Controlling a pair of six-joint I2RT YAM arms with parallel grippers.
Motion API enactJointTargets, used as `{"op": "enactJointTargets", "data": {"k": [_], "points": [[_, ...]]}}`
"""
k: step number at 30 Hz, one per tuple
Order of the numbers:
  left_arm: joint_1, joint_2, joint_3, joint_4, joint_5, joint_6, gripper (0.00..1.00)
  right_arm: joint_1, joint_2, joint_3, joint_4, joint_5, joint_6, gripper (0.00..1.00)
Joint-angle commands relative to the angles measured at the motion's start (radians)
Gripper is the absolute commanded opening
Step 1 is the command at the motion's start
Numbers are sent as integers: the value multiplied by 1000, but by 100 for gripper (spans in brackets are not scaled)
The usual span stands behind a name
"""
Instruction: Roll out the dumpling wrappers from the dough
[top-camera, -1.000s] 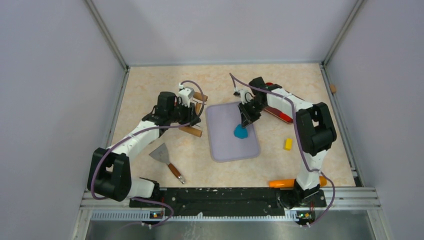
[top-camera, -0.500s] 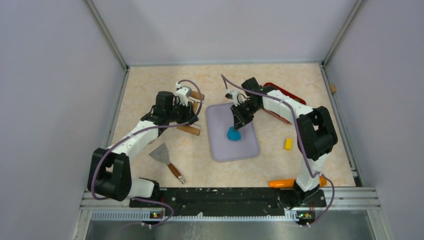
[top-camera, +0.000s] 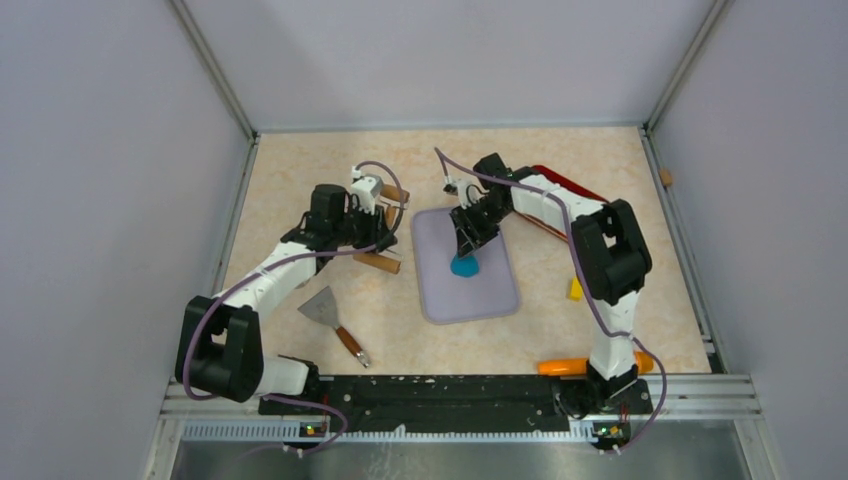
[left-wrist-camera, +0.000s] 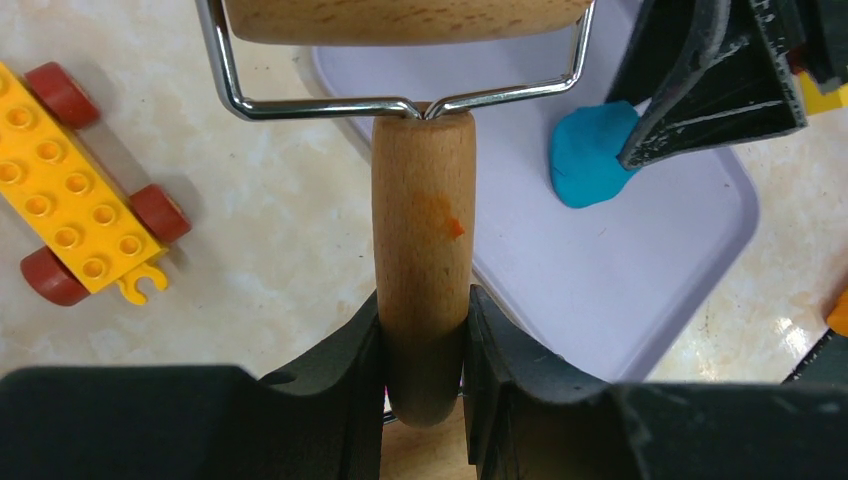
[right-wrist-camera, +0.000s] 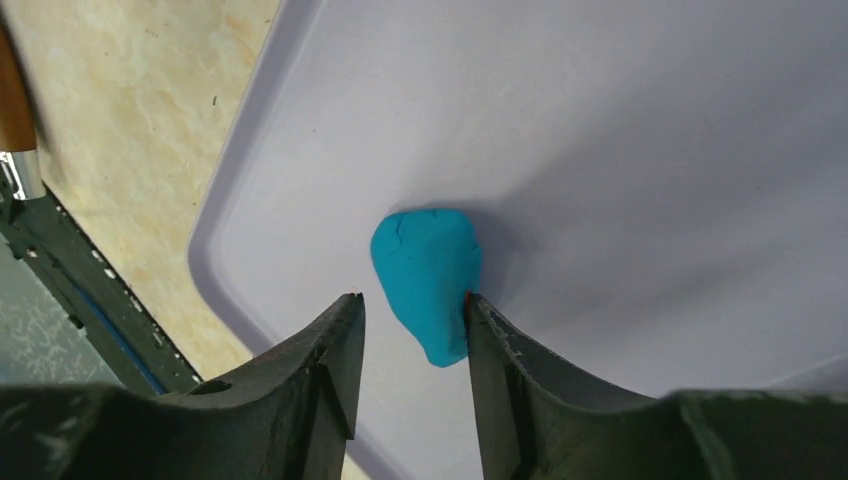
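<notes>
The dough (top-camera: 463, 266) is a small teal-blue lump on the lavender mat (top-camera: 490, 295), near its middle. It also shows in the right wrist view (right-wrist-camera: 428, 272) and in the left wrist view (left-wrist-camera: 588, 152). My right gripper (top-camera: 467, 243) is open over the lump's far side. In its wrist view (right-wrist-camera: 412, 310) the right finger touches the lump's edge and the left finger stands apart. My left gripper (top-camera: 390, 238) is shut on the handle of the tan wooden roller (left-wrist-camera: 424, 230), left of the mat. No dumpling wrappers are in view.
A tan wooden end of the roller is beside the left gripper. A scraper (top-camera: 328, 310) lies near left. A yellow block (top-camera: 576, 288), an orange tool (top-camera: 565, 366) and a red tray (top-camera: 565, 190) are on the right. A yellow toy car (left-wrist-camera: 75, 200) lies left of the roller.
My right gripper has moved left across the mat, and the dough lump has shifted left with it. The left arm with the roller has barely moved.
</notes>
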Motion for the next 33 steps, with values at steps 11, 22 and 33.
{"op": "enactJointTargets", "data": {"k": [11,22,33], "points": [[-65,7,71,84,153,87,0,-30,-65,146,7,103,-43,56],[-303,77,100,262,220,345,0,-199,-448,-156,257,-127,360,56],[-363,287,256,258,300,422,0,-214,-479,-227,254,-289,435,64]]}}
